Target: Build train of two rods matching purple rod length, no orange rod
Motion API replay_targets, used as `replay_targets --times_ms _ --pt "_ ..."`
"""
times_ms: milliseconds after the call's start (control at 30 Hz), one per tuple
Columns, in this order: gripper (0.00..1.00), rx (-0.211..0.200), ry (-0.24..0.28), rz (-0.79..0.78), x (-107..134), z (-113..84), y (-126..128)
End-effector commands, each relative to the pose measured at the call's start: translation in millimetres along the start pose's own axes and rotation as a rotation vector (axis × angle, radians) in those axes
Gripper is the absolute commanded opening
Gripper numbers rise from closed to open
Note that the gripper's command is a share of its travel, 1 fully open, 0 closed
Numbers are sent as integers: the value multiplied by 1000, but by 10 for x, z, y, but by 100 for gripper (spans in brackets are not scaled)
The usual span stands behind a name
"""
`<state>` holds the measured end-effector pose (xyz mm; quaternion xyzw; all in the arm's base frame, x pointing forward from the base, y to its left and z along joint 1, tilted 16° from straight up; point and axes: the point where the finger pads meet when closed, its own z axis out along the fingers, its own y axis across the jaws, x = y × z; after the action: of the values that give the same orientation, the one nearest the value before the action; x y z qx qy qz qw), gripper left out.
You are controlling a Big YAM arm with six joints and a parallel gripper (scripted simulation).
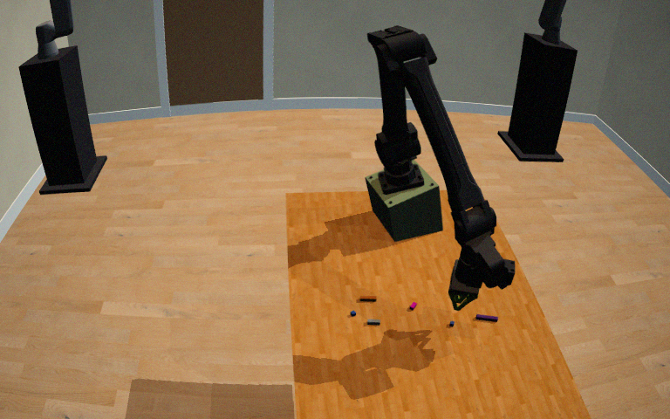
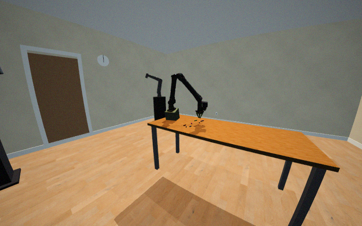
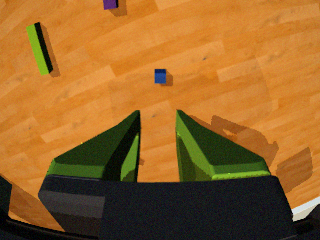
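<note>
My gripper [image 1: 461, 302] [image 2: 199, 115] [image 3: 158, 118] hangs low over the table [image 1: 494, 375] [image 2: 253, 135], its fingers drawn in to a narrow gap with only bare wood between them. A blue cube [image 3: 160, 76] [image 1: 451, 323] lies on the table just ahead of the fingertips. The purple rod [image 1: 486, 317] lies flat beyond it. A lime rod [image 3: 40, 48] lies flat to the purple rod's left in the wrist view; I cannot make it out in the top and exterior views.
Further left on the table lie a magenta rod [image 1: 413, 305], an orange rod [image 1: 367, 298], a grey rod [image 1: 373, 322] and a second blue cube [image 1: 352, 312], all apart. The arm's green base [image 1: 405, 207] stands at the back.
</note>
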<state>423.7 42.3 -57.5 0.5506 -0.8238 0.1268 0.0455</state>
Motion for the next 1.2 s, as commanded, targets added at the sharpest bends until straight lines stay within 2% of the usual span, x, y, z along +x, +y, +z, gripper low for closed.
replay_targets --times_ms 0,733,1167 --pt "23 39 -25 34 -95 -32 -255" --pt "23 6 -3 -1 -14 350 -37" --pt "23 4 -2 3 1 487 -39"
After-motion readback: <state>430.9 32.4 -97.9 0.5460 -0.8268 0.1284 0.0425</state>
